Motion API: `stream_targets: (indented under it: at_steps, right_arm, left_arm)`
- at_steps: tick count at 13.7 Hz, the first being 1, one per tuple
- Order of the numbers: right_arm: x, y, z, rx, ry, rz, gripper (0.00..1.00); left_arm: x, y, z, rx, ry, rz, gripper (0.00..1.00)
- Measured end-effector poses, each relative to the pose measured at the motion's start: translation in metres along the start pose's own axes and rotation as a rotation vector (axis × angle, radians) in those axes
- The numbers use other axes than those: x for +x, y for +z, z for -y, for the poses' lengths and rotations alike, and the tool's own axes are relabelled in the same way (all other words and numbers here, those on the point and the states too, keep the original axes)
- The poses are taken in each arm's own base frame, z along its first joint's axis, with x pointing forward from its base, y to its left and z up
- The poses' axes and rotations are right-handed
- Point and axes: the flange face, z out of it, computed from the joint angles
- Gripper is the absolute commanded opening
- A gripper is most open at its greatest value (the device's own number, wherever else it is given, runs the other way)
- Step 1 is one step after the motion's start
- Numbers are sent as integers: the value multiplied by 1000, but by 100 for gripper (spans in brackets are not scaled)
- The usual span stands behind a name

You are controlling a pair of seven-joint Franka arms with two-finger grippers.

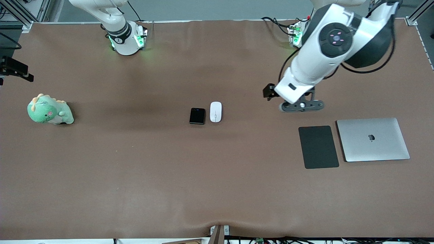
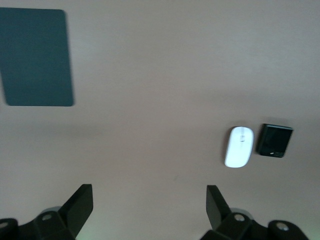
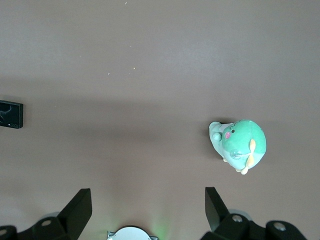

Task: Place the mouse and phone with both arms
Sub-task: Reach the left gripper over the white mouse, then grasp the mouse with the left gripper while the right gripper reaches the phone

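Note:
The white oval mouse [image 1: 215, 112] lies on the brown table, right beside the small black phone [image 1: 197, 116], which is on the side toward the right arm's end. Both show in the left wrist view, mouse [image 2: 239, 146] and phone [image 2: 274, 140]. My left gripper [image 1: 301, 106] hangs over bare table between the mouse and the dark mat, and its fingers are open and empty [image 2: 150, 197]. My right gripper [image 3: 148, 200] shows partly at the left edge of the front view. It is open and empty, high over the table by its own base. The phone's edge [image 3: 10, 114] shows in its view.
A dark-grey mat [image 1: 318, 146] and a closed silver laptop [image 1: 373, 139] lie side by side toward the left arm's end; the mat also shows in the left wrist view [image 2: 35, 57]. A green plush dinosaur [image 1: 50, 110] sits toward the right arm's end, also in the right wrist view [image 3: 240, 142].

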Motion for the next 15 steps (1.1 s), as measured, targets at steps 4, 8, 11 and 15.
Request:
stream_targets:
  at_steps: [4,8,11,15]
  right_arm:
    - [12,19,-14,2,25,26,100]
    - [36,63,-28,11,46,107,100]
    - [51,98,-45,18,70,165,100]
    - [69,128,-49,17,71,183,100]
  left_arm:
    - [-16,56,-67,3,17,-23,100]
    - [-52,134,-143,74,80,-52,100]
    - [-63,191,-188,129,94,-81,100]
    - [-73,254,-221,102,127,-123,100]
